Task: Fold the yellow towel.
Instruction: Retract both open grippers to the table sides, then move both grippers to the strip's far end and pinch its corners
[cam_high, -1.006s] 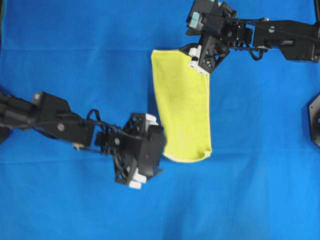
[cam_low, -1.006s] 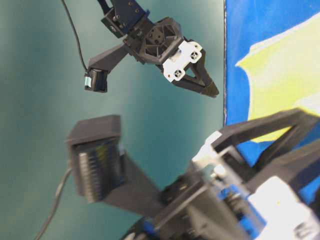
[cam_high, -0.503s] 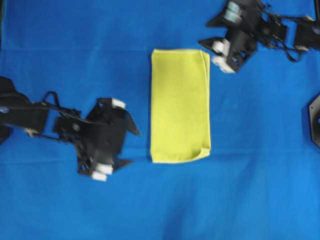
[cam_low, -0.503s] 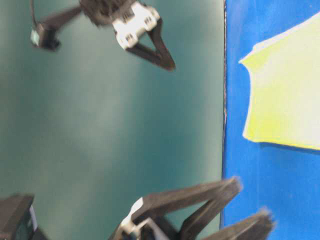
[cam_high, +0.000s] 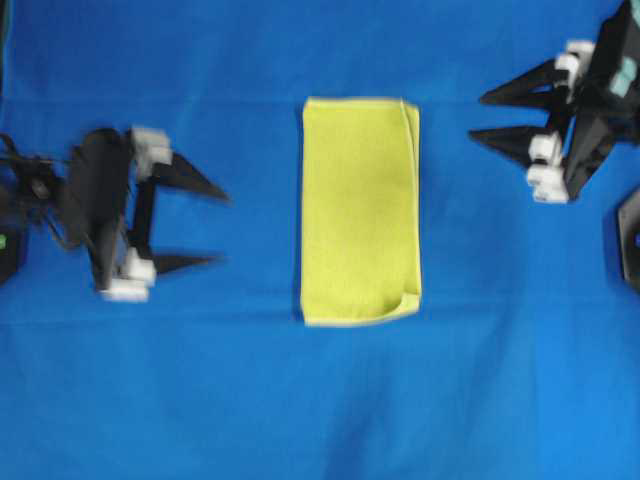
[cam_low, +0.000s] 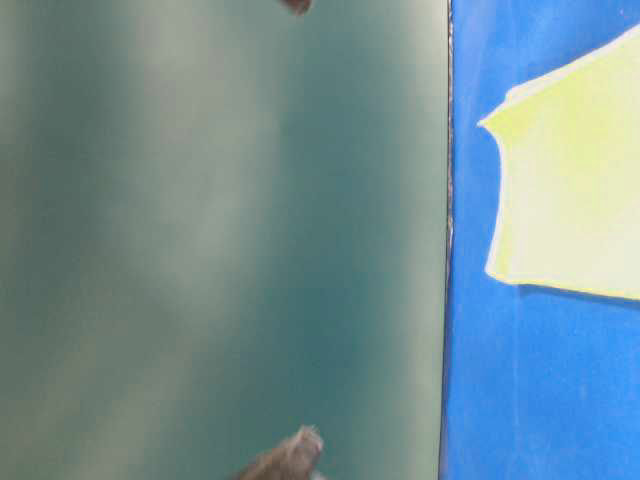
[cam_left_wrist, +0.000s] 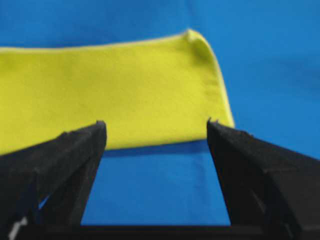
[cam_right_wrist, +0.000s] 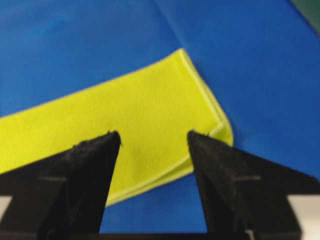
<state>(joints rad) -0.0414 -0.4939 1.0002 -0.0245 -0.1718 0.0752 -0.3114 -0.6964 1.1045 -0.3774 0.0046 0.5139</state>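
Since the yellow towel already lies folded in half as a tall strip on the blue desk, between the two hands and apart from both, the next fold probably runs across its length. Both hands are released and empty: the left hand with fingers spread toward the strip's near long edge, the right hand likewise opposite. Each should pinch both layers at a short end's corners, minding the curled corner nearest the right hand.

We hold our left gripper and right gripper apart — both jaws spread wide, empty.
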